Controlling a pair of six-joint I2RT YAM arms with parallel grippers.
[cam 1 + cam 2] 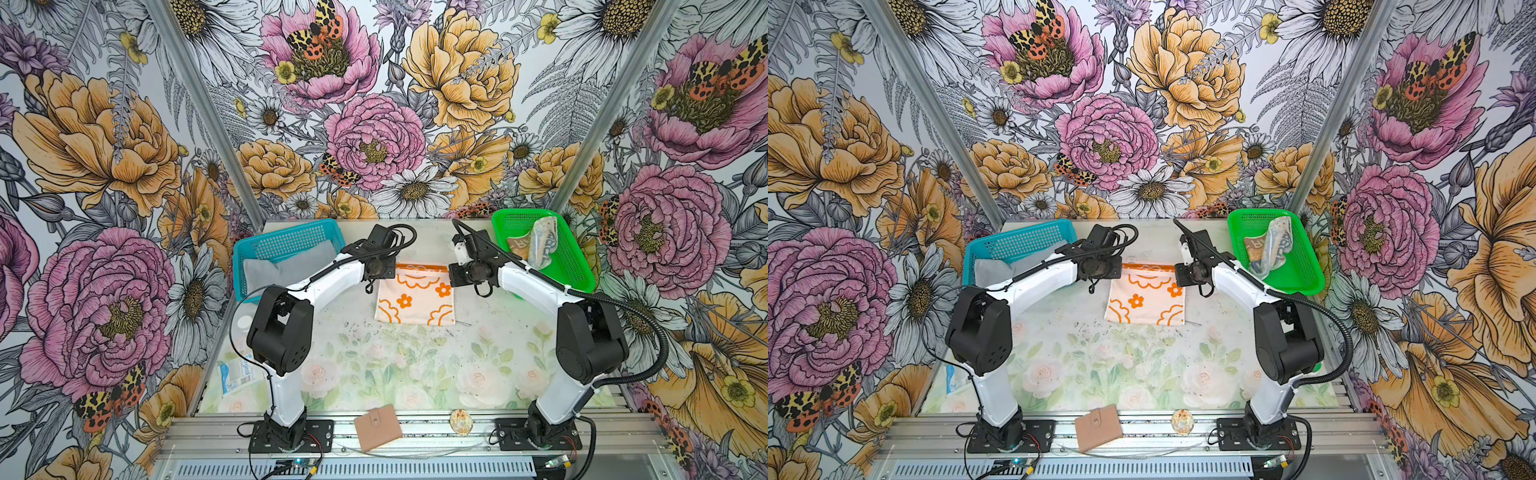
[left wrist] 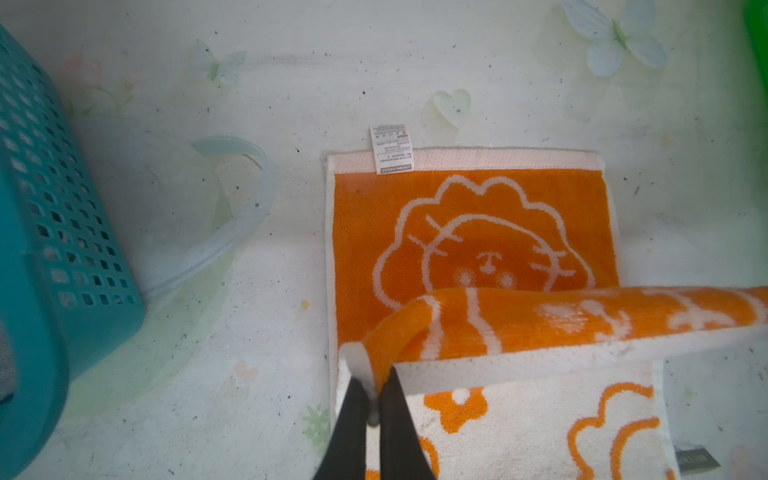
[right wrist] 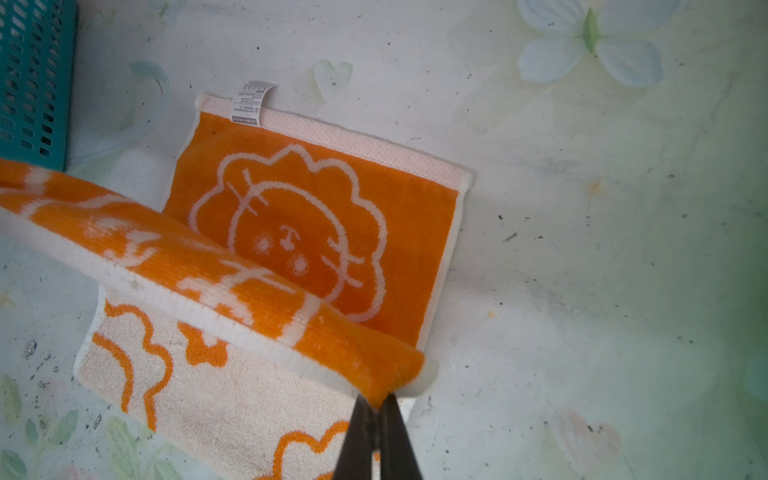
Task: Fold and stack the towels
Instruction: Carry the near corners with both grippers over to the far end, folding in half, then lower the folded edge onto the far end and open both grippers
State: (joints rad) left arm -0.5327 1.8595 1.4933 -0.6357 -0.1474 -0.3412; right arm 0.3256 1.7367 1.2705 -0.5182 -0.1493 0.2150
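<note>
black fingers (image 2: 349, 428) of the left gripper (image 2: 373, 390) are pressed together on one corner of the orange-and-cream towel (image 2: 478, 232), and the right gripper (image 3: 375, 401) is pinched the same way on the other corner of that same edge. between the two grips the edge hangs off the table as a sagging band, its orange side turned to the wrist cameras, above the rest of the cloth. beyond the band the flat part shows its orange face with a white lion drawing, and a white label (image 2: 390, 147) sticks out from the cream border there. on the gripper side of the band the cloth shows cream with orange flower outlines. in both top views this towel lies in the middle of the table (image 1: 374, 365), toward the back, with one gripper at each side of its far end. to the left stands a blue basket (image 1: 291, 243) with the grey towel (image 1: 286, 266) lying inside it. to the right a green basket (image 1: 575, 270) holds the lettered towel (image 1: 536, 245), crumpled in a loose heap. at the front, on the metal rail between the two arm bases, rests a tan wallet (image 1: 377, 427), with a small round speckled thing (image 1: 461, 421) a little to its right. a blue-white packet (image 1: 237, 372) lies at the table's front left, partly behind the left arm.
</note>
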